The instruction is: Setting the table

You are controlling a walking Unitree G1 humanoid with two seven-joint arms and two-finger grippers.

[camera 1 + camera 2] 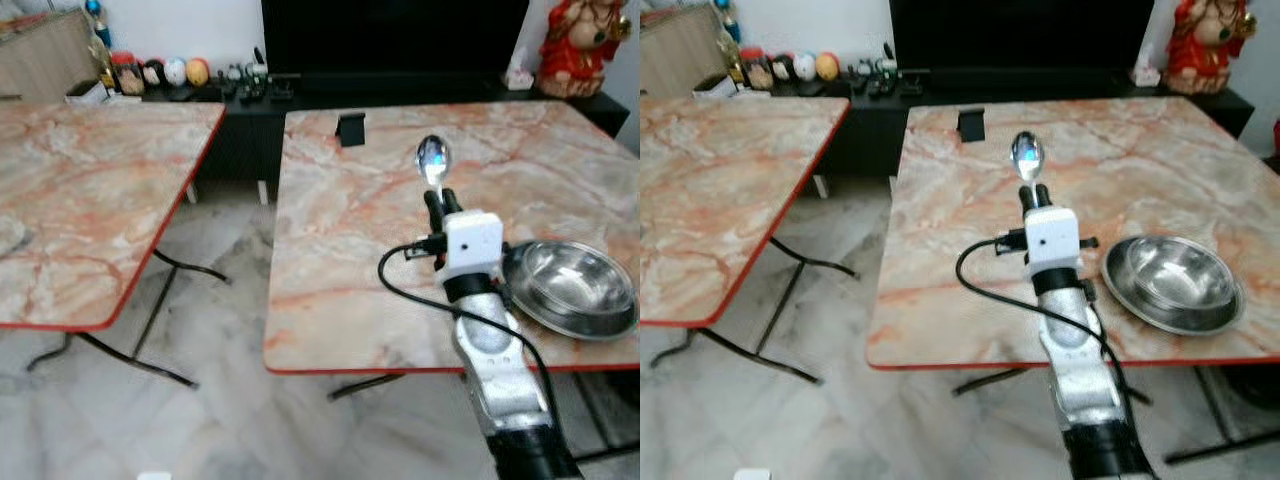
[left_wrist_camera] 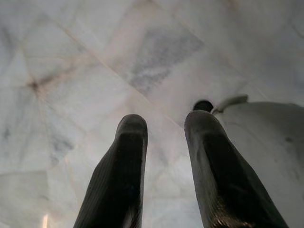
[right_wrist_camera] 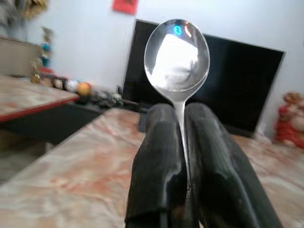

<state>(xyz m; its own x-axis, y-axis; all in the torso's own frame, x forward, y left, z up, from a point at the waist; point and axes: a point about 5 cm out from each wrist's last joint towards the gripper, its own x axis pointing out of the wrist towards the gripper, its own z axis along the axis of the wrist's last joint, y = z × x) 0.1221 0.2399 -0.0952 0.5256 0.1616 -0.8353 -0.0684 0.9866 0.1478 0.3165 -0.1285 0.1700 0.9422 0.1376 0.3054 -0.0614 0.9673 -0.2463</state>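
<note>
The right end effector [image 1: 441, 200] is raised over the near half of the right-hand marble tabletop [image 1: 350, 290], its two black fingers [image 3: 161, 161] pressed together on the thin handle of a metal spoon [image 1: 434, 160]. The spoon points forward out of the fingertips, tilted slightly up, bowl foremost, and its polished bowl reflects a bright patch of light in the right wrist view. To the robot's right of that arm, a shiny steel bowl [image 1: 572, 287] sits on the same tabletop close to the near edge, near the arm but apart from it. A small dark object [image 1: 350, 129] stands at the far edge of this tabletop; what it is cannot be made out. A second marble tabletop [image 1: 90, 190] with a red rim stands to the left, separated from the first by a gap of pale tiled floor [image 1: 220, 400]. Behind both runs a low black cabinet carrying a dark television screen [image 1: 395, 35], a row of small ornaments [image 1: 165, 72] and a red figurine [image 1: 585, 45]. The left end effector [image 2: 164, 137] hangs over the pale floor, its fingers apart with nothing between them.
</note>
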